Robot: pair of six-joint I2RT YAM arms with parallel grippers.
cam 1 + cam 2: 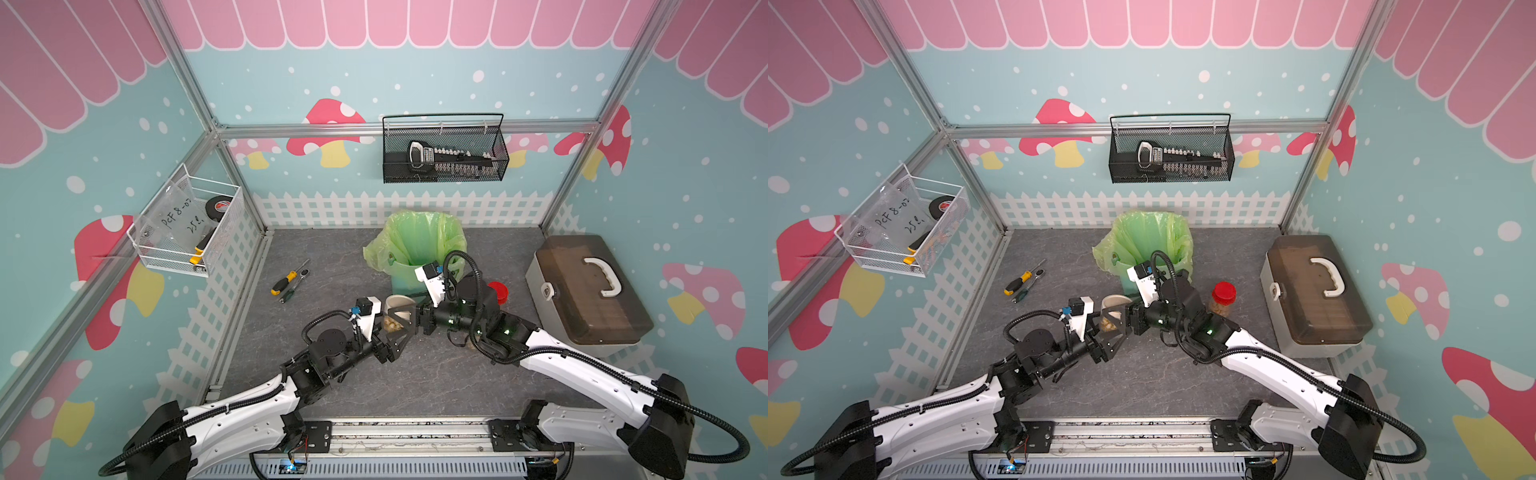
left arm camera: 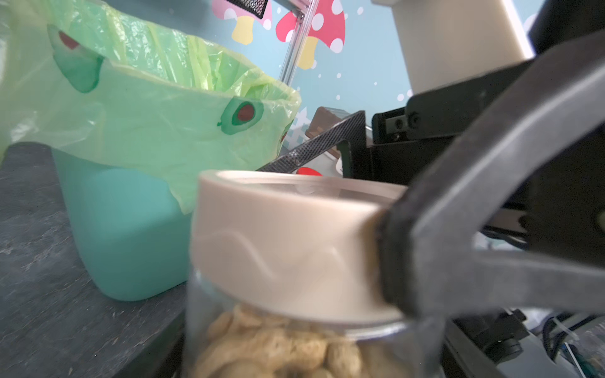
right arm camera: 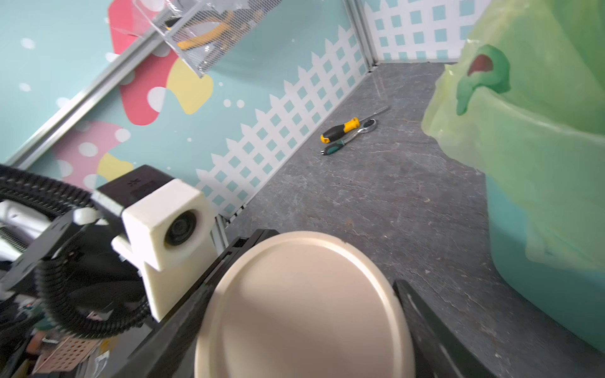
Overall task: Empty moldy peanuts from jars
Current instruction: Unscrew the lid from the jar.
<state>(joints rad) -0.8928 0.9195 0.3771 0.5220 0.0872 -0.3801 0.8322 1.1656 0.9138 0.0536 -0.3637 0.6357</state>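
Jar [image 1: 391,325] of moldy peanuts [image 2: 278,347] braced, seemingly for unscrewing.
Left gripper [image 1: 392,330] clamps its body so right gripper [image 3: 302,322], closed on the beige lid [image 3: 304,288], can twist.

Clear plastic bag [image 1: 176,216] in white wire basket [image 1: 226,226], left of frame: handwritten in black marker, "PCF 8-07" and "25", trailing characters unclear.

2 top views look down on everything; wrist views closely share the beige lid [image 2: 288,242].

Left tool [image 1: 1109,327] and right tool [image 1: 1118,312] grip the beige-lidded jar [image 1: 1115,300]; 1 red-lidded jar [image 1: 1223,296] nearby.
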